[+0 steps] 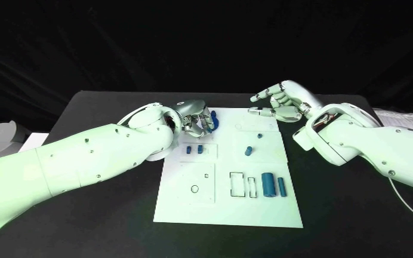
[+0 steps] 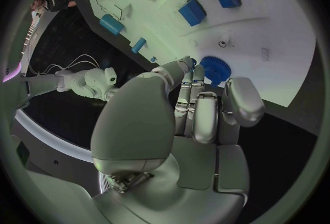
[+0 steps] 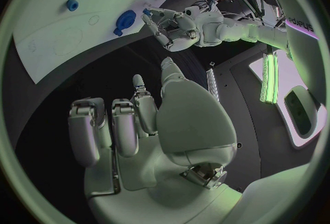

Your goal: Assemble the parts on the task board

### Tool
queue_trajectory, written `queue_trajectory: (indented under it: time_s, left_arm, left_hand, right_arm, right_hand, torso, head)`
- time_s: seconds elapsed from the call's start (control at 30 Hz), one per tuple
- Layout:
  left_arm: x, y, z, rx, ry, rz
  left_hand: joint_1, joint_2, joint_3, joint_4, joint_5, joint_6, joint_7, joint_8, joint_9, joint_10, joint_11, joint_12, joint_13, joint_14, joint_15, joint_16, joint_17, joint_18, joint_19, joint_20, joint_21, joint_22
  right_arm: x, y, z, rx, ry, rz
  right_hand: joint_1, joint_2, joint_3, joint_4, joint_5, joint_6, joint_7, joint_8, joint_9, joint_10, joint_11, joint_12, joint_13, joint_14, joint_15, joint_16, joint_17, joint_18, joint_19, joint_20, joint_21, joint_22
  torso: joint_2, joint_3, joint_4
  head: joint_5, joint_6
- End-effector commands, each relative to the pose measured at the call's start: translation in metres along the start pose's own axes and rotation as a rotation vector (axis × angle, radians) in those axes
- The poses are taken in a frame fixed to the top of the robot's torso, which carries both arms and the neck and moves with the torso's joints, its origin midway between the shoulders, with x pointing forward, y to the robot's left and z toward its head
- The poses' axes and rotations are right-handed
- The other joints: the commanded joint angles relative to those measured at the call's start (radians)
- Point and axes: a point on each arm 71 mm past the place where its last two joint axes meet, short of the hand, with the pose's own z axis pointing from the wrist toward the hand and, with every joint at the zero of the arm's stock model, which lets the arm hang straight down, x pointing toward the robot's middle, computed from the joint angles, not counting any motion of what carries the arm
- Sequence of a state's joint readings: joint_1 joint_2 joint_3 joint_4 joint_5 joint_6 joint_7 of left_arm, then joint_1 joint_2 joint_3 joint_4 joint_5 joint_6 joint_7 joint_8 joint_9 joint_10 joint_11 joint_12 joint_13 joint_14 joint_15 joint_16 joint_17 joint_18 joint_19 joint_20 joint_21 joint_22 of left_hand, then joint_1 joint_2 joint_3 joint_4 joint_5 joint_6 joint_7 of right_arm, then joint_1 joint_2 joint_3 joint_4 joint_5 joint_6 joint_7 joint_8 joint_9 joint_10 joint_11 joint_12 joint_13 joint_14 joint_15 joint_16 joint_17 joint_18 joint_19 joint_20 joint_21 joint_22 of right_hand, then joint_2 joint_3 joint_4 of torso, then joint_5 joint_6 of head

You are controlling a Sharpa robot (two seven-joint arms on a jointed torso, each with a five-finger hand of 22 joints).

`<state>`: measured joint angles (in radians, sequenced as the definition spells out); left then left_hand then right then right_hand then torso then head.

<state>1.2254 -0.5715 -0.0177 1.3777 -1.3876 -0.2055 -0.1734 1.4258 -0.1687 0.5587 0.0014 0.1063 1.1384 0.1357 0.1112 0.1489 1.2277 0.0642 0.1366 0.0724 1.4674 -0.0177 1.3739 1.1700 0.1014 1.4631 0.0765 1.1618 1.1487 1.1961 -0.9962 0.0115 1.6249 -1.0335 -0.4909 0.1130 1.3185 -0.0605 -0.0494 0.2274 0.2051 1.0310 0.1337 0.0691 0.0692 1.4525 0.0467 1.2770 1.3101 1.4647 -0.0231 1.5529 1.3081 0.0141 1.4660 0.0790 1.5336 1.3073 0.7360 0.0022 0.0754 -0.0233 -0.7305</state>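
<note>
We see a black table (image 1: pixel 95 210) before a dark curtained backdrop (image 1: pixel 206 25), and on the table the white task board (image 1: pixel 225 207), lying between the two arms and reaching from the hands toward the robot.

Our left hand (image 1: pixel 194 120) sits at the board's far left corner. In the left wrist view its fingers (image 2: pixel 194 104) are curled down, the tips gripping a small blue part near a blue gear (image 2: pixel 215 69) that lies flat on the board.

Our right hand (image 1: pixel 280 103) hovers above the table just beyond the board's far right corner, fingers apart and holding nothing.

On the board, counting in the head view, we find two long blue cylinders (image 1: pixel 274 184) side by side, nearer the robot than the right hand; two small blue pegs (image 1: pixel 247 150) between them and the hands; and two small blue blocks (image 1: pixel 194 149) just on the robot's side of the left hand.
</note>
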Motion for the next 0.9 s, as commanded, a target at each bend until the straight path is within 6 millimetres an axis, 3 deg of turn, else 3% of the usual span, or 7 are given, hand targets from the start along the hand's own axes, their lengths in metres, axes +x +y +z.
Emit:
queue_trajectory:
  time_s: [0.03,0.13,0.5,0.9]
  left_arm:
    - [-0.006,0.002,-0.005,-0.006,-0.036,-0.07]
    - [-0.01,0.006,-0.011,-0.017,-0.035,-0.088]
    - [-0.01,0.022,-0.02,-0.063,0.035,-0.091]
    - [-0.004,0.03,-0.017,-0.087,0.07,-0.055]
  left_hand:
    - [-0.01,-0.001,0.006,0.0,0.0,0.009,0.002,-0.005,-0.001,0.008,0.001,-0.005,0.0,0.036,-0.004,0.007,-0.002,-0.007,0.007,-0.001,0.008,0.005]
    - [-0.012,-0.002,0.007,0.0,0.0,0.01,0.002,-0.006,-0.002,0.01,0.001,-0.006,0.0,0.036,-0.004,0.007,-0.002,-0.008,0.008,-0.001,0.011,0.008]
    - [-0.019,-0.005,0.006,-0.001,0.0,0.012,0.001,-0.007,-0.003,0.013,0.001,-0.01,0.0,0.036,-0.004,0.006,-0.006,-0.008,0.008,-0.001,0.014,0.011]
    - [-0.022,-0.006,0.007,-0.002,0.0,0.012,0.001,-0.009,-0.004,0.013,0.001,-0.013,0.0,0.035,-0.004,0.007,-0.007,-0.009,0.009,-0.001,0.017,0.015]
  right_arm:
    - [0.002,0.0,0.0,-0.009,0.013,0.002]
    - [0.002,-0.001,-0.001,-0.006,0.012,0.002]
    - [0.002,-0.002,-0.001,-0.003,0.013,0.003]
    - [0.003,-0.001,0.0,-0.005,0.015,0.004]
  right_hand:
    - [0.0,0.009,-0.006,-0.001,0.004,0.0,0.001,0.001,0.001,-0.006,0.003,-0.003,0.1,0.097,0.0,-0.005,0.226,0.004,0.066,0.004,-0.006,0.191]
    - [0.0,0.009,-0.006,-0.001,0.004,0.0,0.001,0.001,0.001,-0.006,0.003,-0.003,0.1,0.097,0.0,-0.005,0.226,0.004,0.066,0.004,-0.006,0.191]
    - [0.0,0.009,-0.006,-0.001,0.004,0.0,0.001,0.001,0.001,-0.006,0.003,-0.003,0.1,0.097,0.0,-0.005,0.226,0.004,0.066,0.004,-0.006,0.191]
    - [-0.001,0.012,-0.007,0.0,0.005,0.001,0.001,0.001,0.001,-0.006,0.003,-0.004,0.1,0.097,0.0,-0.005,0.226,0.004,0.066,0.004,-0.006,0.191]
  torso:
    - [0.0,-0.0005,0.0006]
    - [-0.001,-0.001,0.0038]
    - [0.0,-0.0016,0.0026]
    - [0.001,-0.0019,0.0012]
  head:
    - [0.007,0.004]
    - [0.007,0.005]
    - [0.009,0.002]
    - [0.012,-0.002]
